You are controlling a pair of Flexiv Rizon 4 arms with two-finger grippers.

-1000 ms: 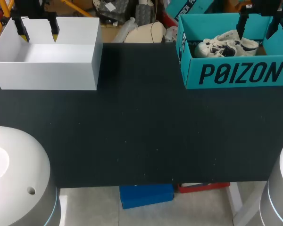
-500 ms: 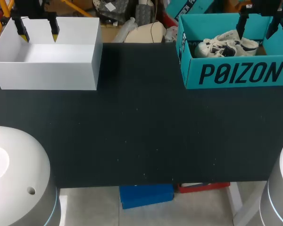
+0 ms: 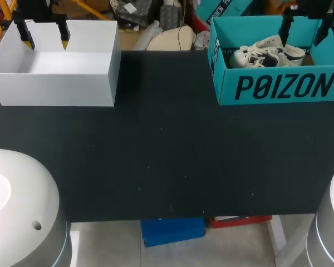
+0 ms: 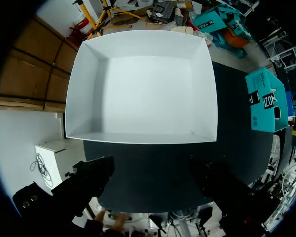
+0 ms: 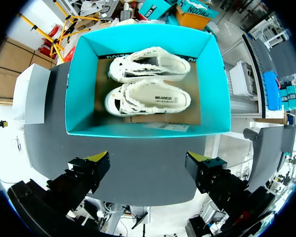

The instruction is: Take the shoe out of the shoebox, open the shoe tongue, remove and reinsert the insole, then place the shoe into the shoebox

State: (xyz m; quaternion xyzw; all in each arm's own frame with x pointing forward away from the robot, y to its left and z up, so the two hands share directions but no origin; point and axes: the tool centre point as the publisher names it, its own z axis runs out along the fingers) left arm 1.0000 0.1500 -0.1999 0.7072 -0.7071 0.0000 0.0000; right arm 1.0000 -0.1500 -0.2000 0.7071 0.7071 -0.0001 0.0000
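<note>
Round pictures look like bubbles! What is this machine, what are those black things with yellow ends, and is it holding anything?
This is a robot with two arms at a black table. The big picture looks down from a camera above and behind the robot. The two round pictures come from small cameras on its wrists, looking out along its fingers. Each arm ends in a gripper, a kind of hand with two fingers. Those are the black things. The left gripper hangs over an empty white box. The right gripper hangs over a teal shoebox with two white shoes lying side by side inside. Both grippers are open and hold nothing.
</note>
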